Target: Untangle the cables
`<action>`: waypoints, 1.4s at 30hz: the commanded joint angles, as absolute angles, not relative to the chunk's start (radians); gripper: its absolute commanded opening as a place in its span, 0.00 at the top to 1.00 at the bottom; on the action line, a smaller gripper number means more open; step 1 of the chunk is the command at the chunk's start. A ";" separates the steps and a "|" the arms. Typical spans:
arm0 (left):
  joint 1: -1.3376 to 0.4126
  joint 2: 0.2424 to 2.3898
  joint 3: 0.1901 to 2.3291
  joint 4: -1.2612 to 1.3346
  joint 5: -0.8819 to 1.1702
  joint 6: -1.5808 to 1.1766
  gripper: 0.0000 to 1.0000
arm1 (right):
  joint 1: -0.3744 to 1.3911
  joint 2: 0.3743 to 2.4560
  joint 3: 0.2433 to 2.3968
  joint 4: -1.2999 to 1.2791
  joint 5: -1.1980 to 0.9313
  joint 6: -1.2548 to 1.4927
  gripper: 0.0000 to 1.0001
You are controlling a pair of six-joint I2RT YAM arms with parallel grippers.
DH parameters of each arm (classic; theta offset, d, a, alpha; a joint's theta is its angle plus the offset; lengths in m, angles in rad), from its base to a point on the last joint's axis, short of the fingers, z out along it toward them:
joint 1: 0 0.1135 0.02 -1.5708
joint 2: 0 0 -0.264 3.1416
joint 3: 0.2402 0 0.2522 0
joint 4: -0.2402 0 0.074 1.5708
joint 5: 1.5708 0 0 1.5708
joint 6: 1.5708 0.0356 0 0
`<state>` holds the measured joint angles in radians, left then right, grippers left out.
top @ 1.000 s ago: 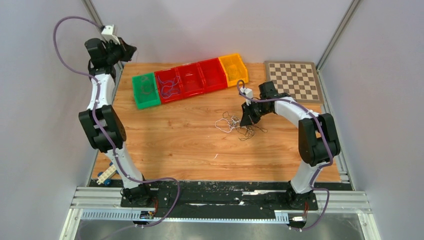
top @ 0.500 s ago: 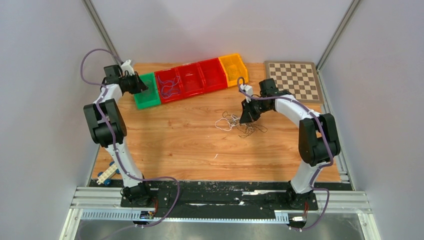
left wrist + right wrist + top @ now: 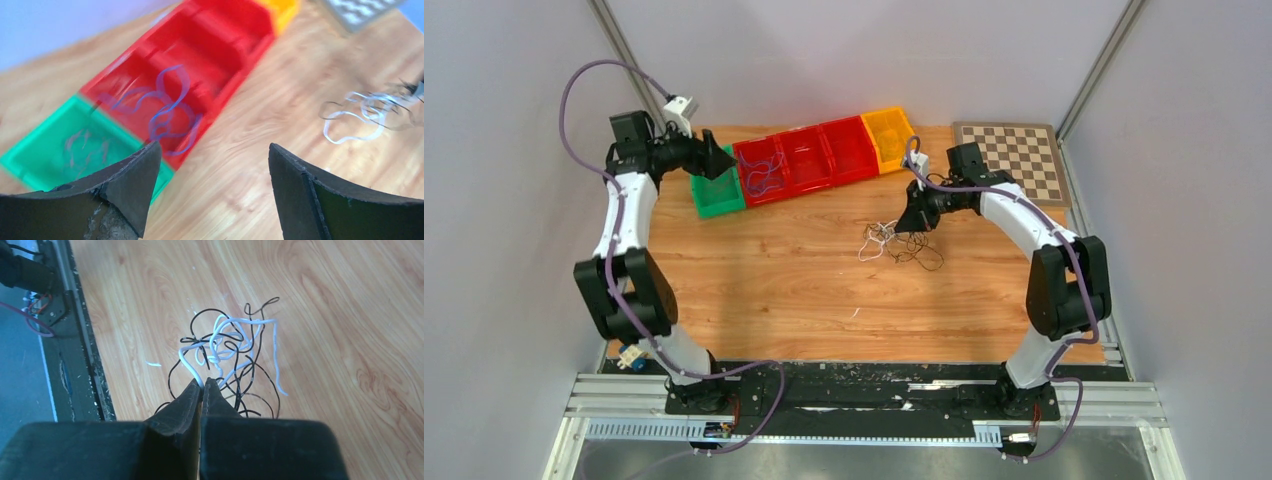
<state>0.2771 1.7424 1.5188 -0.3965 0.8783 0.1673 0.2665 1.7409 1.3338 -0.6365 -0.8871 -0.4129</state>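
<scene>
The right pincer [image 3: 202, 383] is pressed shut on a loop of the white cable [image 3: 220, 335]. Whether a black cable [image 3: 260, 372] strand is caught in the same pinch I cannot tell. The tangle [image 3: 892, 243] hangs from the right pincer above the counter [image 3: 774, 290] right of centre, nearer the far edge than the near one, with white and black strands looped through each other. Pinching one colour at an outer loop looks deliberate, since it gives a free end to draw away from the knot.

The left pincer [image 3: 212, 150] gapes wide and holds nothing. It hovers at the far left corner over the green bin [image 3: 35, 162] and the red bin [image 3: 220, 30] beside it. A blue cable [image 3: 167, 107] lies in the red bin, and pale strands (too blurred to name) lie in the green one, so the bins seem to be where freed cables go.

The task looks partly done. The left arm is well apart from the tangle, so nothing pins the knot down, and a pull may drag the whole clump along.
</scene>
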 commanded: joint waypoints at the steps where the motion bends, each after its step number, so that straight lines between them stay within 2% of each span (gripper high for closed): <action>1: 0.117 1.561 1.364 -0.402 1.072 0.399 0.14 | 0.289 1.653 1.394 -0.622 -1.013 -0.414 1.00; 9: -0.240 1.444 1.083 -0.222 1.055 0.373 0.19 | 0.339 1.576 1.418 -0.620 -1.046 -0.339 1.00; 15: -0.422 1.366 0.885 0.055 0.949 0.316 0.24 | 0.345 1.546 1.421 -0.571 -1.067 -0.228 1.00; 21: -0.500 1.467 0.915 0.160 0.892 0.281 0.24 | 0.349 1.537 1.415 -0.560 -1.079 -0.193 1.00; 23: -0.512 1.501 0.937 0.161 0.881 0.266 0.34 | 0.346 1.534 1.418 -0.559 -1.072 -0.184 1.00; 24: -0.516 1.510 0.954 0.153 0.879 0.261 0.48 | 0.341 1.535 1.419 -0.559 -1.068 -0.179 1.00; 25: -0.516 1.517 0.963 0.122 0.874 0.260 0.57 | 0.333 1.537 1.418 -0.558 -1.061 -0.176 1.00; 27: -0.512 1.494 0.991 0.036 0.879 0.278 0.89 | 0.301 1.541 1.412 -0.557 -1.026 -0.172 1.00; 29: -0.495 1.432 1.009 -0.075 0.914 0.311 0.99 | 0.246 1.553 1.401 -0.556 -0.956 -0.178 1.00; 34: -0.391 1.239 0.966 -0.346 0.959 0.436 1.00 | 0.104 1.630 1.385 -0.545 -0.778 -0.239 0.98; 42: -0.117 1.164 1.013 -0.669 0.991 0.565 1.00 | -0.033 1.756 1.360 -0.538 -0.683 -0.324 1.00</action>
